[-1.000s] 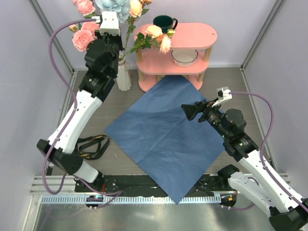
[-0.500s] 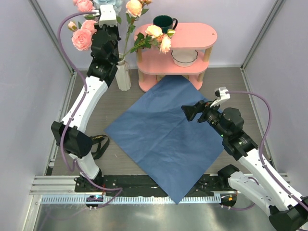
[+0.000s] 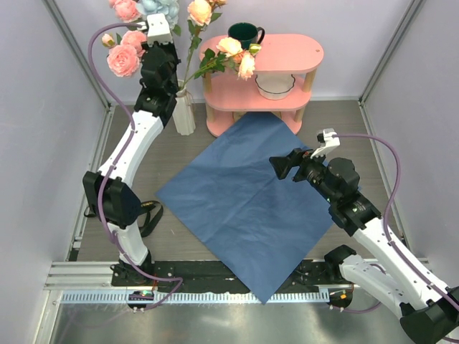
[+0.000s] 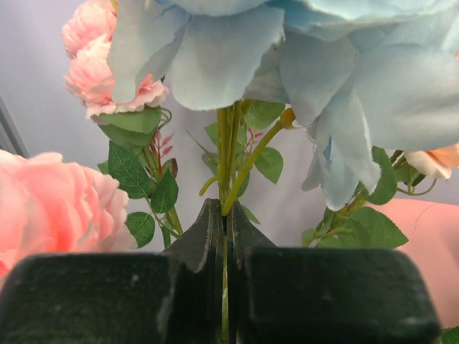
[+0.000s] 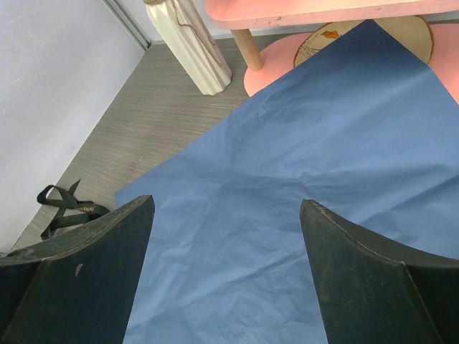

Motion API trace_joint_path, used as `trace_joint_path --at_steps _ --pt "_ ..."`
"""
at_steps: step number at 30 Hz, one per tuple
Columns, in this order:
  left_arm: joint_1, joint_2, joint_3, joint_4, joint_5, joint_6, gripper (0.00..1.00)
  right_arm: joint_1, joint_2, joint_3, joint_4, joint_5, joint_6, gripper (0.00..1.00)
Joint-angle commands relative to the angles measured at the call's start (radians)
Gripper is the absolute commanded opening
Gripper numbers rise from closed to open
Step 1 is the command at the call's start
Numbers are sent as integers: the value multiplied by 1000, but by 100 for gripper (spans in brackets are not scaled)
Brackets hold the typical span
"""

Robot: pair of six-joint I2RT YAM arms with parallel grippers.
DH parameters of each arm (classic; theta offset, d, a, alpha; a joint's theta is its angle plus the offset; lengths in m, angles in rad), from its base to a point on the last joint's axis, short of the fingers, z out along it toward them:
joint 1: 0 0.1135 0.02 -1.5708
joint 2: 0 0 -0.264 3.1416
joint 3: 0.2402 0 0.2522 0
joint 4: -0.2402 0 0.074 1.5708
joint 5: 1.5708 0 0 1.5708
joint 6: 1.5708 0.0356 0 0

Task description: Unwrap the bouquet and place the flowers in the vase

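Flowers upright in the vase, wrapping laid flat.

The right gripper (image 5: 226,209) hangs wide open and empty over the spread blue paper sheet (image 3: 244,201). Its wrist view shows the vase (image 5: 192,46) base near the sheet's far edge. The black ribbon (image 3: 140,218) lies to the left. Only the left wrist view shows the left gripper (image 4: 224,218) pinched tight on a green stem (image 4: 228,143) of the flowers (image 3: 122,61).
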Motion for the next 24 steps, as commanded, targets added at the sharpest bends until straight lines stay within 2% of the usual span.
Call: trace_joint_path --at_steps 1,5,19,24 --pt "9 -14 -28 88 -30 -53 0 0 5 42 28 14 -8 88" --pt "12 3 -30 73 -41 -102 0 0 -4 37 25 14 -5 89" --pt "12 73 -54 74 -107 -118 0 -1 -30 17 16 22 3 89" --pt "12 90 -71 80 -131 -131 7 -1 -38 14 14 20 9 89"
